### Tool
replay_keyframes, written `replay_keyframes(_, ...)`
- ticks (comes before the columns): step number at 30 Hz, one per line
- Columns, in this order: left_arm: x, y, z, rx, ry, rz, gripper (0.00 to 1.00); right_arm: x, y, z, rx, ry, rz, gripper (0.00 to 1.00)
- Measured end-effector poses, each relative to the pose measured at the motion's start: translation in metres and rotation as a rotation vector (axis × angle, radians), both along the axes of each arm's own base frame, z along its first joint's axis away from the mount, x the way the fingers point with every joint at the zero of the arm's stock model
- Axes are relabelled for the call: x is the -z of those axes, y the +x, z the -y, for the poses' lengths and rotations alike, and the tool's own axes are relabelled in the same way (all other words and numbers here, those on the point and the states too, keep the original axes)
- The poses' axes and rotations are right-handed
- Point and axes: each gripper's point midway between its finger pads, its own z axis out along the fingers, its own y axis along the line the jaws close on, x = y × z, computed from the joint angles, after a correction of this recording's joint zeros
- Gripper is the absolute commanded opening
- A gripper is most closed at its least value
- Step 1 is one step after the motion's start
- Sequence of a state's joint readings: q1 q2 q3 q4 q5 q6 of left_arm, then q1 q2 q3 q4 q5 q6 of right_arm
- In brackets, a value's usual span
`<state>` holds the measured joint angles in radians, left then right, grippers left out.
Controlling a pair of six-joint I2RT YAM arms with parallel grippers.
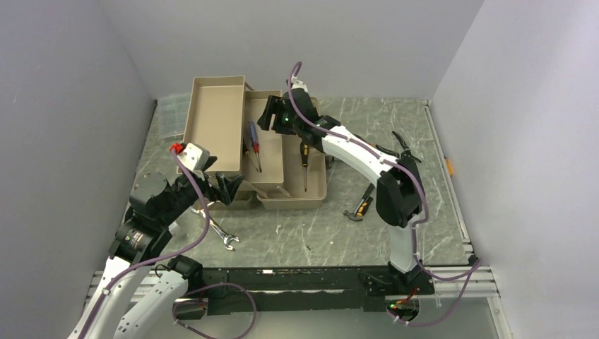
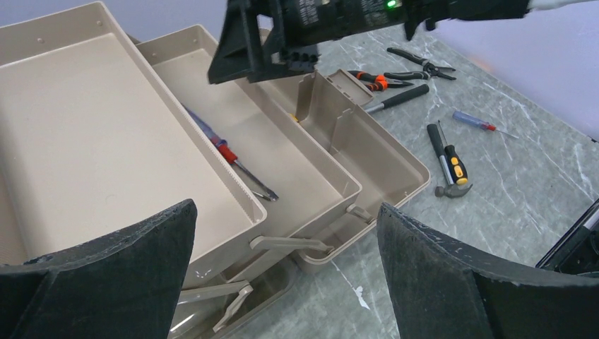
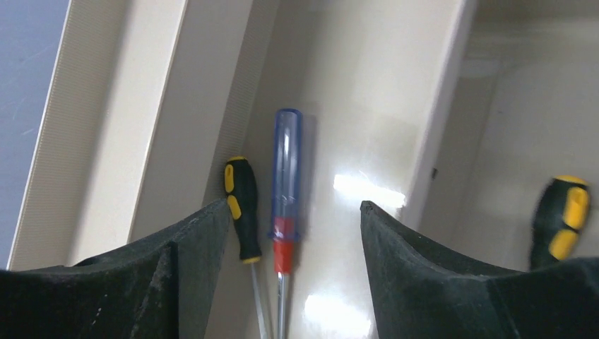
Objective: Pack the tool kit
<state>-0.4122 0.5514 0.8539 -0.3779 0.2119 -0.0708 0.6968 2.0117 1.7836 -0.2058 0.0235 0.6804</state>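
Right wrist, two screwdrivers [image 3: 285,191] under parted right fingers [image 3: 176,282], wrench [image 1: 215,232] only top external, left fingers [image 2: 106,268] parted

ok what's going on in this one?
Two arms are packing a toolbox. The right gripper hangs open over the middle tray, directly above a blue-handled screwdriver lying beside a black-and-yellow screwdriver. The left gripper is open too, holding nothing, at the box's near left corner. A wrench, a hammer and pliers lie on the table, not yet packed.
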Motion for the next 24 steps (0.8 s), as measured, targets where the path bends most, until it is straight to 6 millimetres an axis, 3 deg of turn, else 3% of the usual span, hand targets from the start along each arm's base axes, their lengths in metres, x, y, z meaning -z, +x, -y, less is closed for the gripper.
replay_keyframes(2, 0.000, 0.000, 0.000, 0.000, 0.000, 0.000, 0.99, -0.007, -0.005, 0.014, 0.020, -0.028, 0.017, 0.69)
replay_keyframes(6, 0.000, 0.000, 0.000, 0.000, 0.000, 0.000, 0.99, -0.043, -0.023, 0.061, 0.089, -0.063, 0.086, 0.70)
replay_keyframes(10, 0.000, 0.000, 0.000, 0.000, 0.000, 0.000, 0.99, -0.092, -0.040, 0.130, 0.209, -0.065, 0.187, 0.70)
replay_keyframes(13, 0.000, 0.000, 0.000, 0.000, 0.000, 0.000, 0.99, -0.104, -0.051, 0.183, 0.306, -0.070, 0.217, 0.70)
replay_keyframes(16, 0.000, 0.000, 0.000, 0.000, 0.000, 0.000, 0.99, -0.083, -0.064, 0.234, 0.409, -0.113, 0.170, 0.75)
replay_keyframes(18, 0.000, 0.000, 0.000, 0.000, 0.000, 0.000, 1.00, -0.051, -0.078, 0.267, 0.491, -0.161, 0.092, 0.77)
replay_keyframes(24, 0.000, 0.000, 0.000, 0.000, 0.000, 0.000, 0.99, 0.024, -0.125, 0.311, 0.635, -0.281, -0.120, 0.67)
